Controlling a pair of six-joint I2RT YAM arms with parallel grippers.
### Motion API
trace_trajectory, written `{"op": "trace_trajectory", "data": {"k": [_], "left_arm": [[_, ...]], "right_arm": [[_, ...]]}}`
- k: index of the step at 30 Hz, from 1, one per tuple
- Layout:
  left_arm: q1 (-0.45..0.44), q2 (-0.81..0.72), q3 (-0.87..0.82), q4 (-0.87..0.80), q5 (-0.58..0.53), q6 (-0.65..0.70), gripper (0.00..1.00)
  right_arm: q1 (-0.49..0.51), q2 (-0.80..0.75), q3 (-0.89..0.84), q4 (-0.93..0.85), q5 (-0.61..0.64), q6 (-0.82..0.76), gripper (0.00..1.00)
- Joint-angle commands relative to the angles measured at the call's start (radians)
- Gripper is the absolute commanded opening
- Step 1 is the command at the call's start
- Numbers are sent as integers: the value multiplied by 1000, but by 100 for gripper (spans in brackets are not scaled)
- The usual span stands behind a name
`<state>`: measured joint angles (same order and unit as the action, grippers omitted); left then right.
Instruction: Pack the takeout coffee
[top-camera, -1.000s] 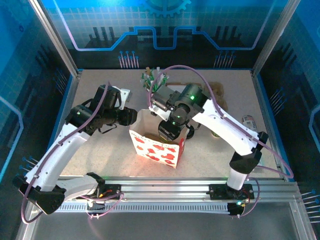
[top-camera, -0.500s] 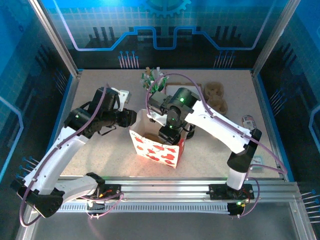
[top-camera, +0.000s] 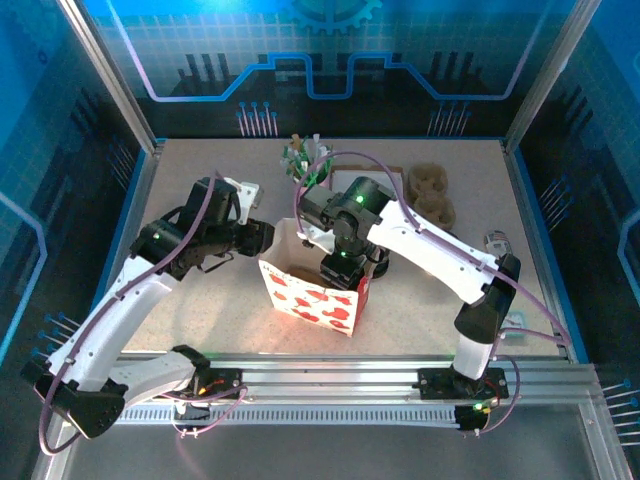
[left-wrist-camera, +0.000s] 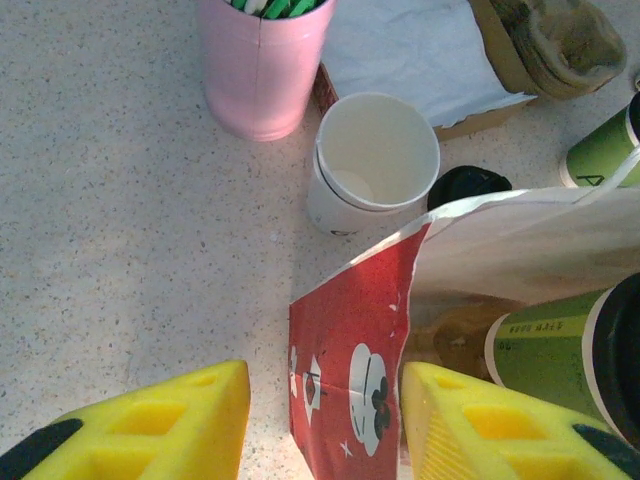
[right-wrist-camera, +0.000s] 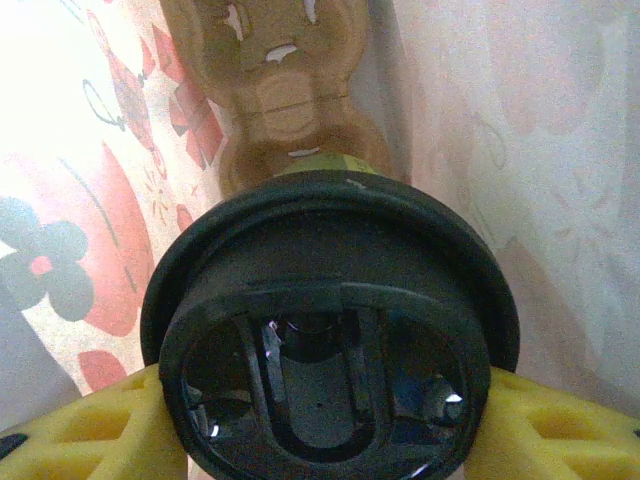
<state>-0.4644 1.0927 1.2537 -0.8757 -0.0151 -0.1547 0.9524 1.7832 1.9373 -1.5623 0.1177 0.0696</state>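
Right gripper (top-camera: 343, 268) clamped on the coffee (right-wrist-camera: 330, 300), with 2 yellow fingers (right-wrist-camera: 85, 430) against either side of it. The cup sits inside the bag (top-camera: 312, 302). The right wrist view looks down on its glossy, round black lid, with a brown moulded-pulp carrier (right-wrist-camera: 280, 90) below in the bag. The left wrist view adds the cup's green printed side. Left gripper (left-wrist-camera: 325, 425) open at the bag's rear left, the red-printed paper corner between its fingers. Beyond it, on the speckled table (left-wrist-camera: 120, 220): white cup (left-wrist-camera: 372, 165), empty, tapered, rolled rim; low loose lid (left-wrist-camera: 466, 186) just beside it; pink cup (left-wrist-camera: 262, 70); 1 more green cup (left-wrist-camera: 600, 145).
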Motion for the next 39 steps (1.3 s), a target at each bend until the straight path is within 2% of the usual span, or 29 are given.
{"op": "trace_trajectory", "data": {"k": [1,19,39], "left_arm": [[4,-36,-24,45,-5,15,45],[4,-68,-99,120,-27,18,52],[6,-68,-125,146,-45,26,54]], "right_arm": [[-15,22,-27,8,-30,-21,39],[-39,26,-112,75,-61,-38,37],[-58,18,-164,116,-76,-47,37]]}}
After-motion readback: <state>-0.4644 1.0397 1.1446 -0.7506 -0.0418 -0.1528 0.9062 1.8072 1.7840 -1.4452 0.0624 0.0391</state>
